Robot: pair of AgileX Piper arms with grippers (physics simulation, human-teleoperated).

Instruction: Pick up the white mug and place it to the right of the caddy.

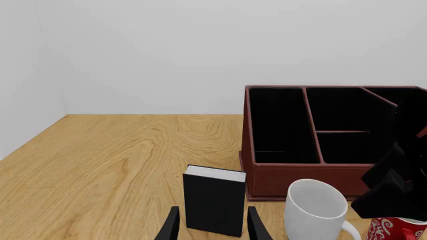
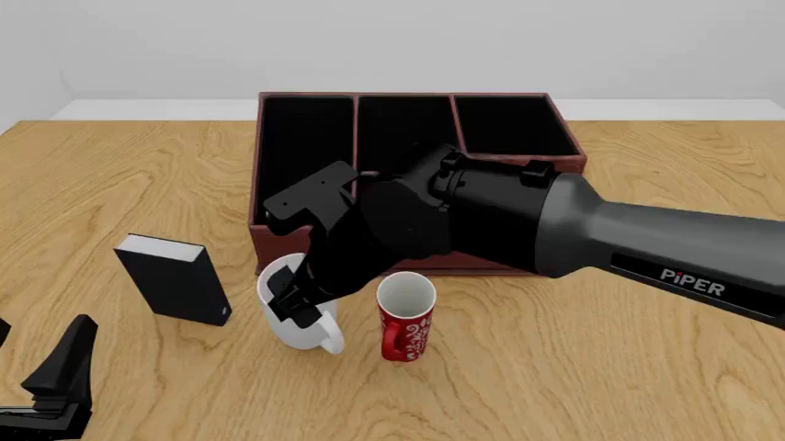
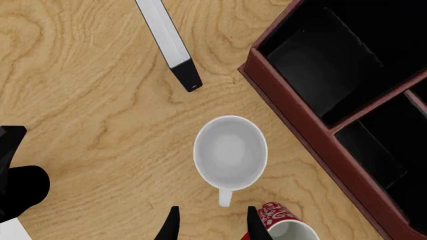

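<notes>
Right wrist view, glossy white mug point(image 3: 230, 152) upright, loop handle toward open right gripper point(image 3: 211, 223), empty.

The white mug point(image 3: 230, 152) is hemmed by the caddy point(image 3: 300, 117) and red mug point(image 3: 283, 227); open tabletop point(image 3: 100, 125) elsewhere.

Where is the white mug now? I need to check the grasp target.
In the front view, the white mug stands left of centre, before the caddy, between the black box and red mug.
</notes>
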